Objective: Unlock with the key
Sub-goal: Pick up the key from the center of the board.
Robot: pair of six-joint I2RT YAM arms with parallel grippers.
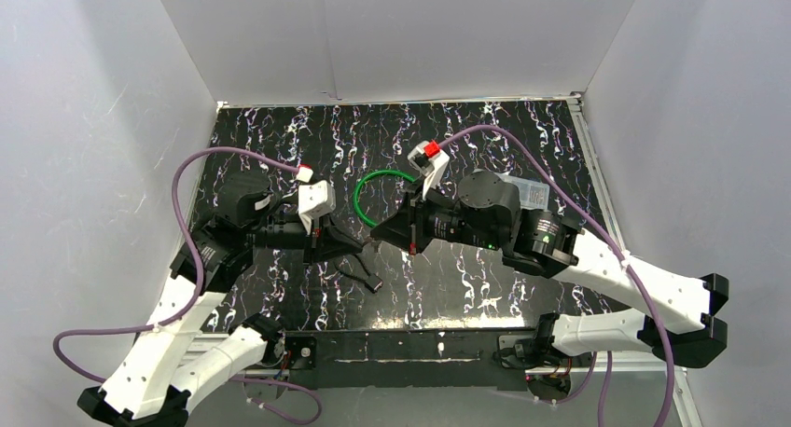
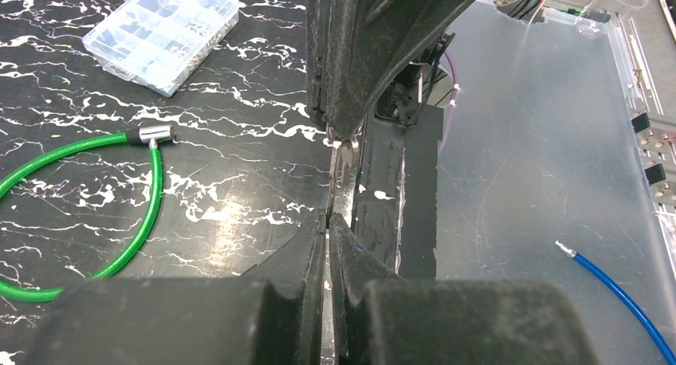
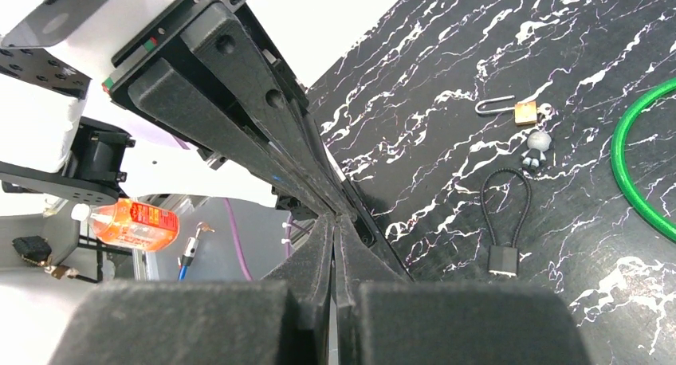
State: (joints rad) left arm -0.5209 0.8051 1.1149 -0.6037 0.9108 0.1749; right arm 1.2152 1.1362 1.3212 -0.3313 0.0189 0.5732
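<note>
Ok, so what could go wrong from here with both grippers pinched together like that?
The left gripper and the right gripper both seem shut on one thin metal piece, probably the key; an uneven pull could twist or drop it. The brass padlock lies loose on the table, held by nothing, so it may slide when the key pushes in.

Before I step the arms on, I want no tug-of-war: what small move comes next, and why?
Probably ease open the jaws of the right gripper. It and the left gripper are shut tip to tip, both seemingly pinching one thin metal piece, likely the key, while the padlock lies untouched on the table.
</note>
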